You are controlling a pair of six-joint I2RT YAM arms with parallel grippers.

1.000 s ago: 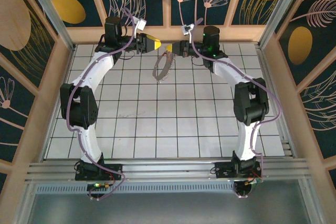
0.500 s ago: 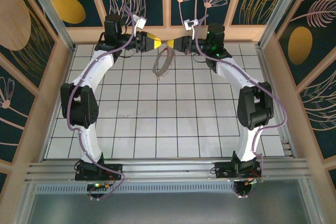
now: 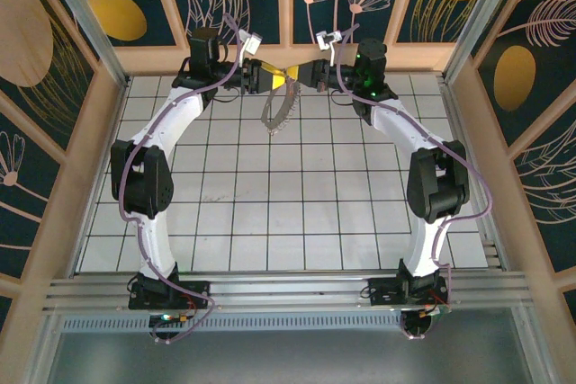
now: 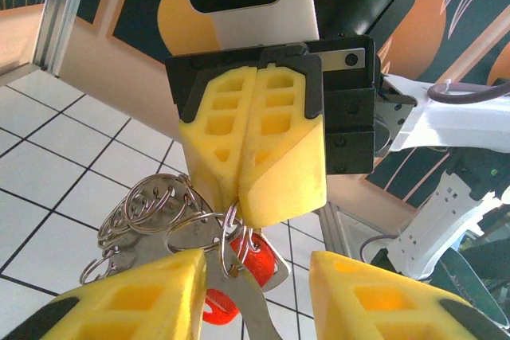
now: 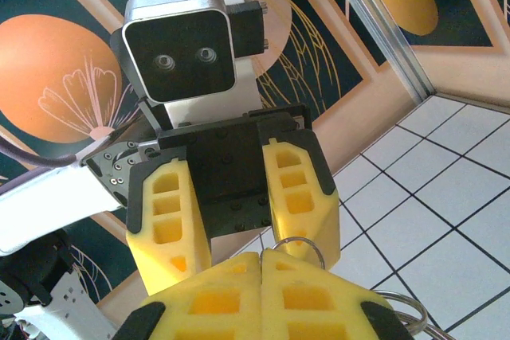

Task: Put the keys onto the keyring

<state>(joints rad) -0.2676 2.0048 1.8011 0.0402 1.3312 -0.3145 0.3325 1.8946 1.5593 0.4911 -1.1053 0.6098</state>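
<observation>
At the upper centre of the top view the two arms meet tip to tip above the far edge of the table (image 3: 270,213). The right gripper (image 4: 237,211) is clamped tight on a small loop of the keyring (image 3: 277,112) - the ridged silver ring hangs from it, tilted, over the tiles. In the left wrist view the left gripper (image 4: 256,276) stands part-way spread at the bottom of the frame, gripping nothing. The key (image 4: 263,267) - its red head just under the pinch - dangles between those yellow fingers (image 4: 135,296).
</observation>
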